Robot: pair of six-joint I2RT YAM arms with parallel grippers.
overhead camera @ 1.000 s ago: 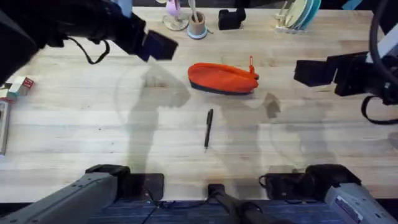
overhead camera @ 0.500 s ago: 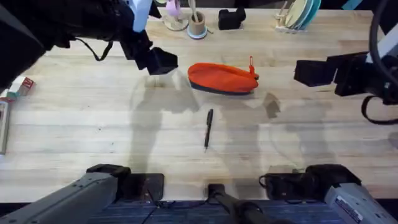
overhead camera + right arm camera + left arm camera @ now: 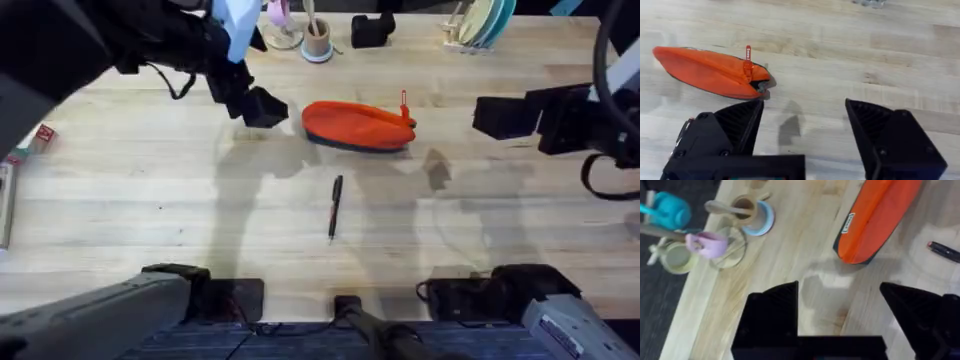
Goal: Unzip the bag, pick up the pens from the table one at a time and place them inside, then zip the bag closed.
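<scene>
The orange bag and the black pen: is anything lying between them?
No. The overhead view shows bare table between the bag and the pen.

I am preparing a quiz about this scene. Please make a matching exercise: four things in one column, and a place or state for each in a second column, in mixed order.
Things:
1. bag
2. pen
3. left end effector
4. right end effector

Descriptions:
A. open, beside the bag's end opposite the pull tab
B. lies alone on the table, nearer the arm bases than the bag
C. open, off the bag's pull-tab end
D. orange, zipped shut

Pairs: 1-D, 2-B, 3-A, 4-C
</scene>
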